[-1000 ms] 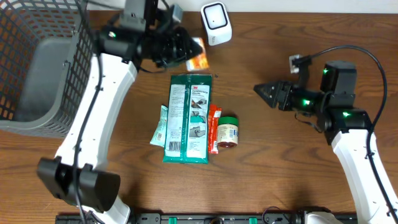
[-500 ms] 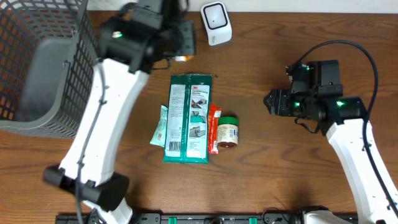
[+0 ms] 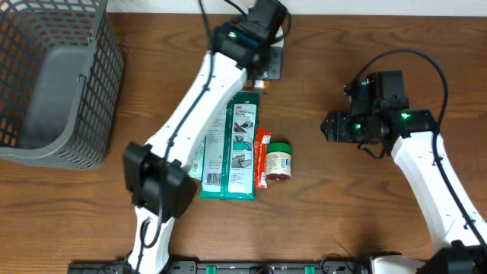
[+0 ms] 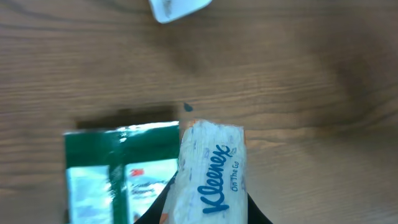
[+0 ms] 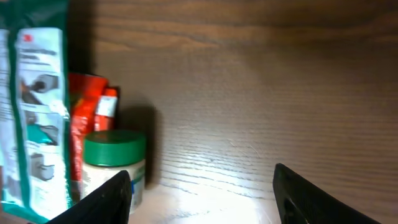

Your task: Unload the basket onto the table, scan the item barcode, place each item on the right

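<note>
The wooden table (image 3: 76, 221) is left bare along its front edge and between the two arms. Its far left corner is taken up by the plastic basket (image 3: 106, 76). A green package (image 3: 236, 152) is laid at centre, and a teal packet (image 3: 197, 167) beside it is partly covered by the left arm (image 3: 190, 114). The white scanner (image 4: 177, 7) is cut off by the top edge of the left wrist view. A red packet (image 5: 93, 115) and a jar (image 5: 115, 163) are set just beside the package. The tissue pack (image 4: 211, 168) is clamped in the nearly closed left gripper (image 4: 205, 210), near the scanner. The right gripper (image 5: 202, 198) is spread wide, with nothing held.
</note>
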Available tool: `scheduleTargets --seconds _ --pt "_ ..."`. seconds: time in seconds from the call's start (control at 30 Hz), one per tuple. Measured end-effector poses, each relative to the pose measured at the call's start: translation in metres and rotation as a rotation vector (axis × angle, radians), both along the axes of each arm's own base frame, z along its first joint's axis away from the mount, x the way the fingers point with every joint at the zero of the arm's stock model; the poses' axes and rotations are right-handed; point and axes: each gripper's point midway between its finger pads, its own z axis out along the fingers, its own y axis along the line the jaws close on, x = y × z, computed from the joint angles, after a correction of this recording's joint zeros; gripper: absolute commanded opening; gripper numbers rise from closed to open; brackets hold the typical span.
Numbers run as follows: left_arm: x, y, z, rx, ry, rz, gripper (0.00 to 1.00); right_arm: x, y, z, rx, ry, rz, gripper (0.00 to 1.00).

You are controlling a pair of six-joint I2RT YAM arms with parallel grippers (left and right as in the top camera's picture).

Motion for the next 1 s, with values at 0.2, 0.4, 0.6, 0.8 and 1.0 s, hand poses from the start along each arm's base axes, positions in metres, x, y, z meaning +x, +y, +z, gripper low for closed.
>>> scheduleTargets --seconds 0.2,0.4,0.6,0.8,1.0 --pt "-0.002 -0.023 -0.036 -0.02 0.069 0.044 0.07 -0.002 -0.01 -0.012 -0.059 0.037 -0.02 0.7" --pt "-0.007 -0.031 -0.049 -0.076 0.134 0.123 0.08 -0.006 -0.033 -0.017 -0.152 0.066 -0.074 0.7" --pt "-0.024 -0.057 -0.069 -0.103 0.166 0.154 0.07 -0.006 -0.052 -0.019 -0.193 0.075 -0.125 0.7" --pt "-0.048 -0.091 -0.097 -0.098 0.148 0.138 0.08 -0.005 -0.054 -0.019 -0.202 0.07 -0.13 0.7" --pt "-0.06 -0.102 -0.11 -0.085 0.14 0.141 0.08 -0.004 -0.055 -0.019 -0.204 0.069 -0.131 0.7"
